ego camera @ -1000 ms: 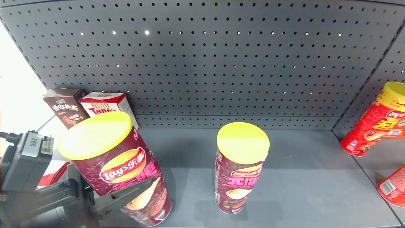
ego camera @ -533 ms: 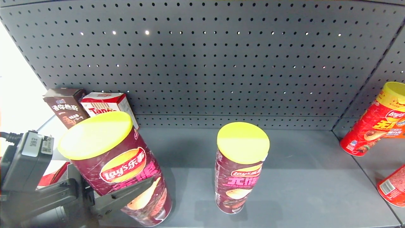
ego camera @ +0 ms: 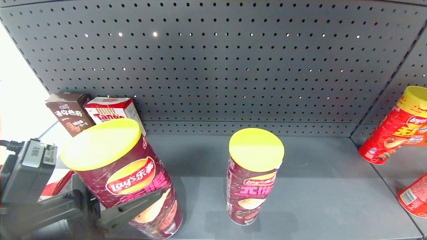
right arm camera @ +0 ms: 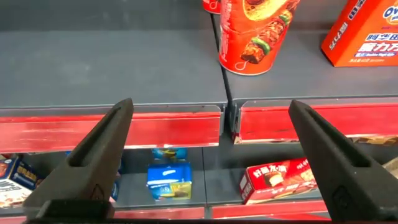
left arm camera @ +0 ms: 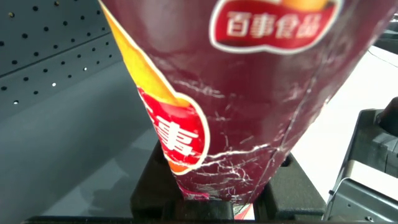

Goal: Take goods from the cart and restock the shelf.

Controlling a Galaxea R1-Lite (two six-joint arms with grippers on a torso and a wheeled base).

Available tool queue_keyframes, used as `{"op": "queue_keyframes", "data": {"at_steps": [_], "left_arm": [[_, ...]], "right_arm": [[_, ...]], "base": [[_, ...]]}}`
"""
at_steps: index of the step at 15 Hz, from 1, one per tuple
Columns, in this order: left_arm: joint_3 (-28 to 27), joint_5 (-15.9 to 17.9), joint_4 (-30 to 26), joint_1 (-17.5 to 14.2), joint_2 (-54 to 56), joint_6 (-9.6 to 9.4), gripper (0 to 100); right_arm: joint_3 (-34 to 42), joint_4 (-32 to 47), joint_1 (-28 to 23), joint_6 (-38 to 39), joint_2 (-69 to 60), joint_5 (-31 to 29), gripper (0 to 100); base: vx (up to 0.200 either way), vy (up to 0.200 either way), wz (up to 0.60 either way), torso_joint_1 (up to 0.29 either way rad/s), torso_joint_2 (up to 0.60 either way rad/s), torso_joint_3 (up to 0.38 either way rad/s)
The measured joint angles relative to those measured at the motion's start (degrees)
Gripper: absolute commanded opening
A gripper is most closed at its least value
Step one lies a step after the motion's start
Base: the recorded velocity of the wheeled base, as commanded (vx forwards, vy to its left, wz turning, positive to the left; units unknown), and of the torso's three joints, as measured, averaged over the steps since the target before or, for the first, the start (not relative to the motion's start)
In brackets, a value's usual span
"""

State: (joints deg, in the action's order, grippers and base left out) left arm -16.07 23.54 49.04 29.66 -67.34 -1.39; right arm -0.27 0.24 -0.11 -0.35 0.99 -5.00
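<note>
Head view: maroon crisp can [ego camera: 123, 173], clamped tilted by the fingers [ego camera: 133, 206] of the left gripper [ego camera: 128, 200], is seen held still over the shelf [ego camera: 317, 200] front; set-down is judged near, while the right gripper [right arm camera: 211, 155] is held wide, empty

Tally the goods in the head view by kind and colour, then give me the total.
maroon chip can: 2
red chip can: 2
brown snack box: 1
white-and-red snack box: 2
orange snack box: 1
Total: 8
</note>
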Motion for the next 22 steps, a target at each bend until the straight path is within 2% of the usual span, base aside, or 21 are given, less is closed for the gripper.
{"op": "queue_keyframes", "data": {"at_steps": [4,5,8,10,11,13,16,20,22], "left_arm": [[-1.18,-0.33,-0.49,1.12,0.01,-0.13,0],[-2.39,-0.33,-2.13,1.29,-0.16,-0.16,0],[-11.63,0.02,-16.31,1.49,-0.93,-0.17,0],[-20.76,1.08,-27.1,1.32,-1.71,-0.22,0],[-24.67,1.72,-30.88,1.27,-2.34,-0.27,0],[-29.82,2.21,-34.29,0.95,-4.71,-1.04,0],[-31.12,2.34,-31.39,-0.72,-7.98,-4.07,0],[-31.48,2.34,-22.44,-2.85,-14.25,-8.05,0],[-31.87,2.6,-15.38,-3.36,-18.32,-8.81,0]], "right_arm": [[0.13,0.0,-0.07,0.02,-0.37,0.05,100],[0.16,0.0,-0.07,0.04,-0.39,0.05,100],[0.17,0.0,-0.07,0.04,-0.44,0.07,100],[0.17,0.0,-0.07,0.02,-0.46,0.05,100],[0.17,0.0,-0.07,0.04,-0.46,0.07,100],[0.17,0.0,-0.07,0.02,-0.46,0.07,100],[0.17,0.0,-0.07,0.04,-0.46,0.1,100],[0.17,0.02,-0.07,0.02,-0.46,0.07,100],[0.17,0.02,-0.07,0.04,-0.46,0.07,100]], "base": [[0.0,0.0,0.0,0.0,0.0,0.0],[0.0,0.0,0.0,0.0,0.0,0.0],[0.0,0.0,0.0,0.0,0.0,0.0],[0.0,0.0,0.0,0.0,0.0,0.0],[0.0,0.0,0.0,0.0,0.0,0.0],[0.0,0.0,0.0,0.0,0.0,0.0],[0.0,0.0,0.0,0.0,0.0,0.0],[0.0,0.0,0.0,0.0,0.0,0.0],[0.0,0.0,0.0,0.0,0.0,0.0]]}}
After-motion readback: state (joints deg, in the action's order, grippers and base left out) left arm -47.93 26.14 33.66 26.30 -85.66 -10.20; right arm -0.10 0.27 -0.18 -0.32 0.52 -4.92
